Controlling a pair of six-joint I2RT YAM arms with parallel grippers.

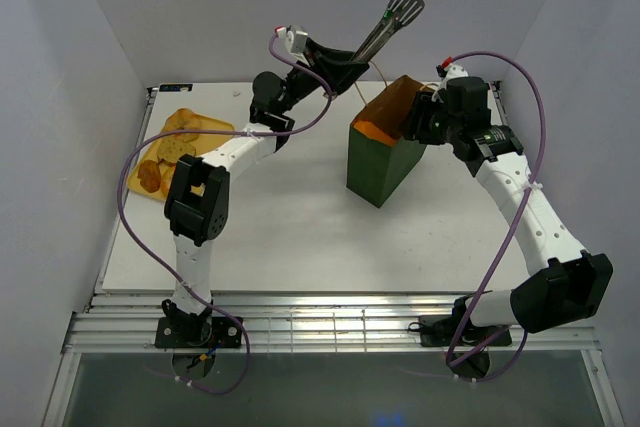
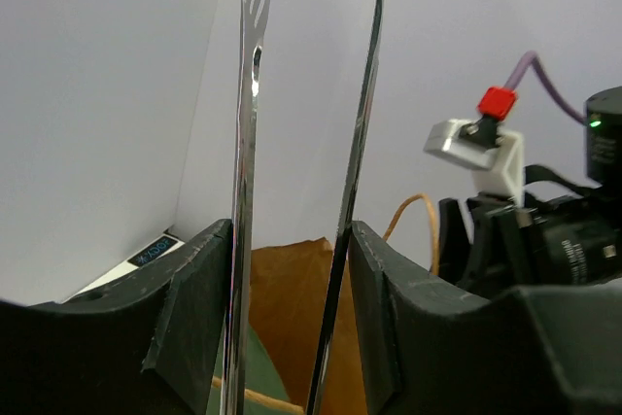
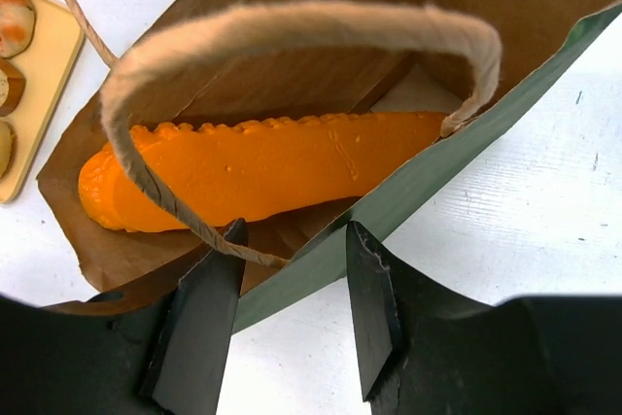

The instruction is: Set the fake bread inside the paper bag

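Note:
The dark green paper bag (image 1: 383, 162) stands mid-table with its brown mouth open. A long ridged orange loaf (image 3: 262, 167) lies inside it and also shows in the top view (image 1: 372, 130). Round and ring-shaped bread pieces (image 1: 178, 143) lie on the yellow tray (image 1: 215, 128). My left gripper (image 1: 352, 59) is raised to the left of the bag, shut on metal tongs (image 1: 392, 19) that point up and hold nothing. In the left wrist view the gripper (image 2: 292, 230) clamps both tong arms (image 2: 241, 191). My right gripper (image 3: 296, 230) straddles the bag's near rim (image 3: 408, 191), its fingers apart, one inside, one outside.
A tan string handle (image 3: 292, 24) loops over the bag mouth and touches my right gripper's inner finger (image 3: 209, 298). The tray's corner with some rolls (image 3: 14, 18) shows left of the bag. White walls close in the table at the back and sides.

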